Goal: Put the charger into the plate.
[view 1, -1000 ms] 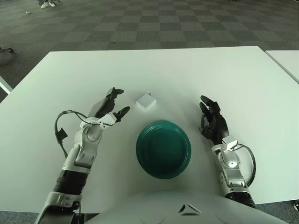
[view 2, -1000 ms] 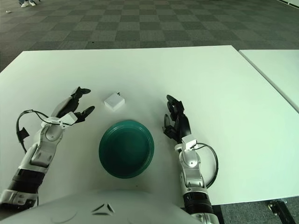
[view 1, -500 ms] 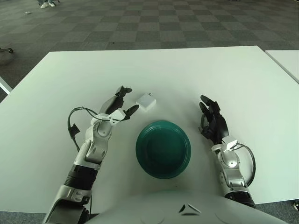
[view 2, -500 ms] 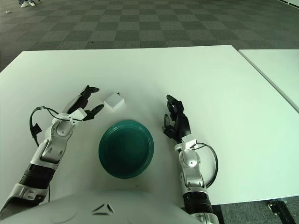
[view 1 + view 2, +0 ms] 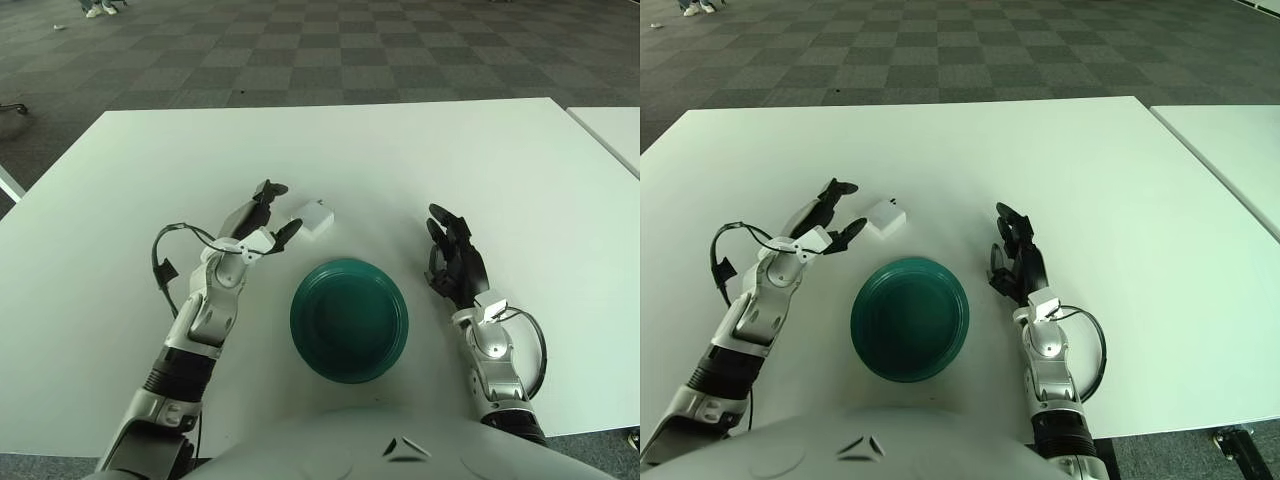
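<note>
The charger (image 5: 313, 217) is a small white block lying flat on the table (image 5: 520, 170), just beyond the far-left rim of the green plate (image 5: 350, 320) and apart from it. The left hand (image 5: 258, 225) hovers right beside the charger on its left, fingers spread wide and holding nothing, with one fingertip near the charger's top edge and another near its lower-left corner; whether any fingertip touches it I cannot tell. The right hand (image 5: 455, 262) hovers above the table to the right of the plate, fingers loosely open, idle. The step in hand looks like the grasp. To do it well, the hand should settle so its fingers straddle the block across two opposite flat sides, low enough to catch the sides rather than skid over the top. Closing too early from the side would likely nudge the light block away. Once gripped, the carry to the plate is short: lift clear of the rim, then release over the middle.
</note>
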`<act>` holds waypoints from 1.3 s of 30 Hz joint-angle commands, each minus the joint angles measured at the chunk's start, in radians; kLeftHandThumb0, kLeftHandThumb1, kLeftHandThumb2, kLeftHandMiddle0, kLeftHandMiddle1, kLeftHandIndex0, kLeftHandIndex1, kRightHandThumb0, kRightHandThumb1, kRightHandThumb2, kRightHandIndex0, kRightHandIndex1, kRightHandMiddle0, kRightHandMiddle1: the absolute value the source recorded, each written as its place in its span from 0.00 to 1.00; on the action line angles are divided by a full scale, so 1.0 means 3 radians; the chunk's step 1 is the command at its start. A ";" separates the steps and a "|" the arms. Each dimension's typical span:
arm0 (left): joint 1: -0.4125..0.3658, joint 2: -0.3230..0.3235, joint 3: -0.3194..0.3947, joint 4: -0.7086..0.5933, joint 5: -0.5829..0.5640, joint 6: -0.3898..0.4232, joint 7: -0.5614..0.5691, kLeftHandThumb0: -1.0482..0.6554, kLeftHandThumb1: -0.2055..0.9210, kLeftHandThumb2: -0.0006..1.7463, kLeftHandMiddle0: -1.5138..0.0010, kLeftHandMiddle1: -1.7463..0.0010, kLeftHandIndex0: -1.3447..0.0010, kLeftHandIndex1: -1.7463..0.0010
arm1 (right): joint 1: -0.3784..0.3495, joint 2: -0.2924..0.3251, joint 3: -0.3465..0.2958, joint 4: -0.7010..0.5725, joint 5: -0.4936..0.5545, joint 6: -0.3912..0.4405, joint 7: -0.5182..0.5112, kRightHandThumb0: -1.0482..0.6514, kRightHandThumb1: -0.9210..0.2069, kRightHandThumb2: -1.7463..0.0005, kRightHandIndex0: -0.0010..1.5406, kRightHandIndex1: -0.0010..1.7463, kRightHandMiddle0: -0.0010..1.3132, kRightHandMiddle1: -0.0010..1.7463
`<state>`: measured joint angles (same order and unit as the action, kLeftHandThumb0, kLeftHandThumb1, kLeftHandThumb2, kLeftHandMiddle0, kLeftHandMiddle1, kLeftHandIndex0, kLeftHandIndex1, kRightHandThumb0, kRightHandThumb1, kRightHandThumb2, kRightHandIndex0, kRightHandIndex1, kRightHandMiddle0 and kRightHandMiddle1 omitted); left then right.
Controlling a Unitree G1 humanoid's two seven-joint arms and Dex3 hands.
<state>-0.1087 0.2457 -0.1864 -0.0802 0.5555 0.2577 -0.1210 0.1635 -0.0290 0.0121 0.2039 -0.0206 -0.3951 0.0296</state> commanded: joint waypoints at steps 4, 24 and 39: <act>-0.0158 -0.0056 -0.0013 -0.0155 0.0004 0.0200 -0.0036 0.00 1.00 0.43 0.78 0.95 1.00 0.46 | 0.0255 0.0052 0.0082 0.0457 -0.0088 0.0209 -0.0027 0.14 0.00 0.50 0.14 0.00 0.00 0.33; -0.0400 -0.0188 -0.0173 -0.0118 0.0100 0.0838 -0.0060 0.00 1.00 0.46 0.95 0.65 1.00 0.33 | 0.0282 0.0072 0.0153 0.0462 -0.0147 0.0193 -0.0113 0.15 0.00 0.49 0.13 0.00 0.00 0.30; -0.0518 -0.0445 -0.0316 0.0024 0.0197 0.1320 0.0133 0.00 1.00 0.46 1.00 0.52 1.00 0.32 | 0.0300 0.0095 0.0187 0.0452 -0.0183 0.0178 -0.0125 0.17 0.00 0.48 0.14 0.01 0.00 0.32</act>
<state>-0.2456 0.1329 -0.2644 -0.0902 0.5858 0.6115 -0.1152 0.1613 -0.0295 0.0296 0.2039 -0.0546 -0.3888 -0.0092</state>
